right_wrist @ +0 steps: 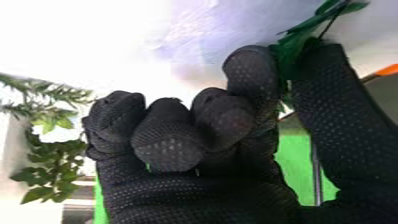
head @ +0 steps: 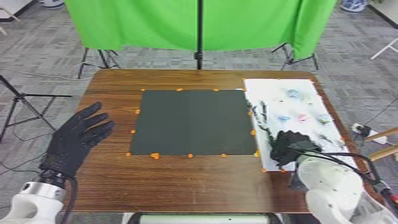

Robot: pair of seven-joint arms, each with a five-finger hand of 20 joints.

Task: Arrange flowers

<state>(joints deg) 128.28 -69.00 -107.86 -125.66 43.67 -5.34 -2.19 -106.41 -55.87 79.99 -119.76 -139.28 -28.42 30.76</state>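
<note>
In the head view the right hand (head: 291, 146) is over the near part of the white mat (head: 311, 148), at the mat's left side. The right hand (right_wrist: 182, 135) in the right wrist view has curled fingers, and a green leafy stem (right_wrist: 291, 49) is pinched between its thumb and a finger. Dark green sprigs (head: 259, 116) lie along the mat's left edge. Pale blue and pink flowers (head: 302, 118) rest farther up on the mat. Leafy greenery (right_wrist: 55, 162) also appears beyond the fingers. Above the table's left side, the left hand (head: 78, 137) is held with its fingers straight.
A dark square mat (head: 191, 122) with orange markers round its edges lies mid-table (head: 178, 185), left of the white mat. Past the table's far edge hangs a green cloth (head: 142, 25) on a stand, with tripod legs on the floor.
</note>
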